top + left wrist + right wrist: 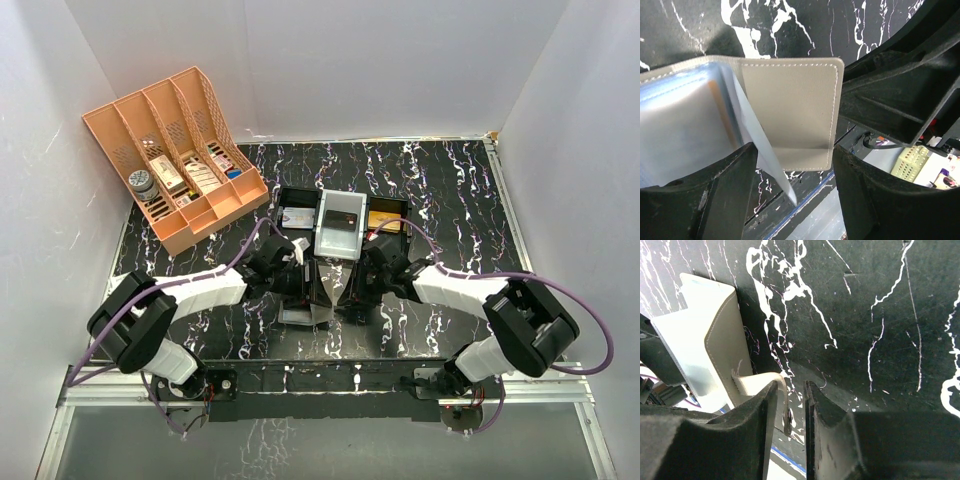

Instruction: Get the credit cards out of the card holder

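Note:
The card holder (318,302) is a grey-brown wallet standing open between both arms near the table's front edge. In the left wrist view its cover (790,110) spans my left gripper (795,157), whose jaws stand apart. Grey-blue sleeves (685,120) fan out to the left, and an orange card edge (720,112) shows through them. My right gripper (791,390) stands slightly open. The closing tab (757,381) rests against its left finger, with a gap to the other. An orange credit card (386,215) lies in the black tray.
A black three-compartment tray (300,190) sits just behind the card holder, with a dark card in the middle and a grey one on the left. An orange lattice organiser (175,150) with small items stands at the back left. The table's front edge (805,200) runs a little in front of the wallet.

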